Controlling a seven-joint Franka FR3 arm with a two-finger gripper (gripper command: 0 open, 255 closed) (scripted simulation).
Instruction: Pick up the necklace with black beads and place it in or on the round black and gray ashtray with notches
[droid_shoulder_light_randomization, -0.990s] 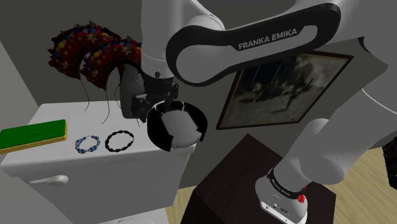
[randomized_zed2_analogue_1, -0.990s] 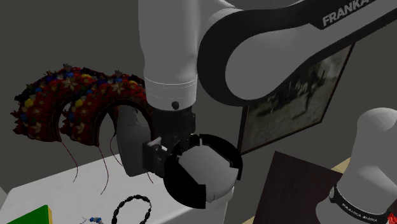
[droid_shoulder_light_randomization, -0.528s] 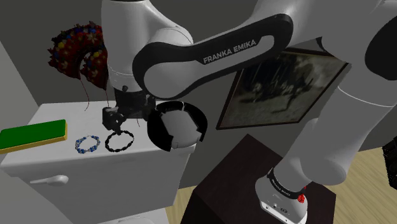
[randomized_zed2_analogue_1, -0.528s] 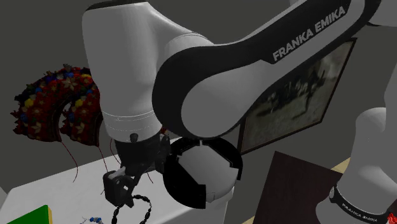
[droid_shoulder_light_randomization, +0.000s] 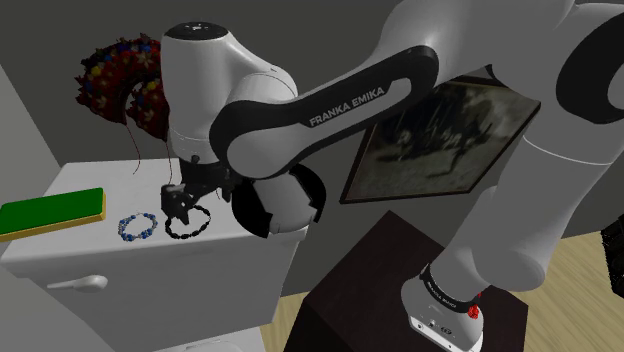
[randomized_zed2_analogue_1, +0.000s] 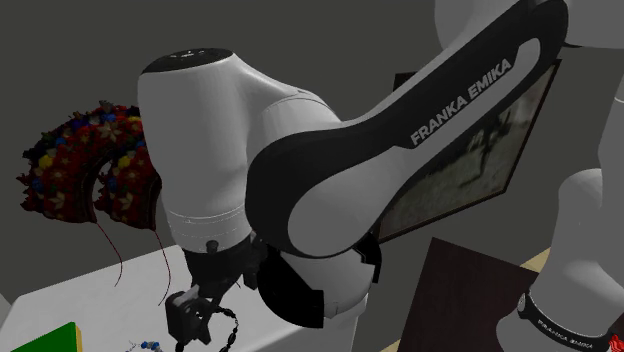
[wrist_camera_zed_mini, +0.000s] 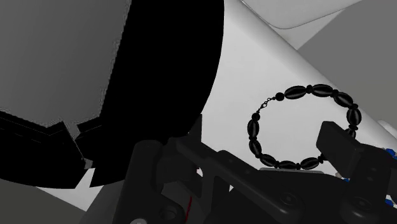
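Observation:
The black bead necklace lies in a ring on the white tank lid, next to a blue bead bracelet. My gripper hangs open just above the necklace, at its edge nearer the bracelet. In the wrist view the necklace lies flat between my spread fingers, which do not touch it. The round black and grey ashtray with notches stands tilted at the lid's end, to the shoulder view's right of the necklace, partly behind my arm. It also looms as a black mass, the ashtray, beside the gripper.
A green book lies at the lid's far end, toward the shoulder view's left. A dark red flower wreath hangs on the wall behind, threads trailing down. A framed picture leans on the wall, above the dark stand.
The arm has swung from behind the ashtray toward the shoulder view's left and come down over the black necklace. The fingers have stayed open.

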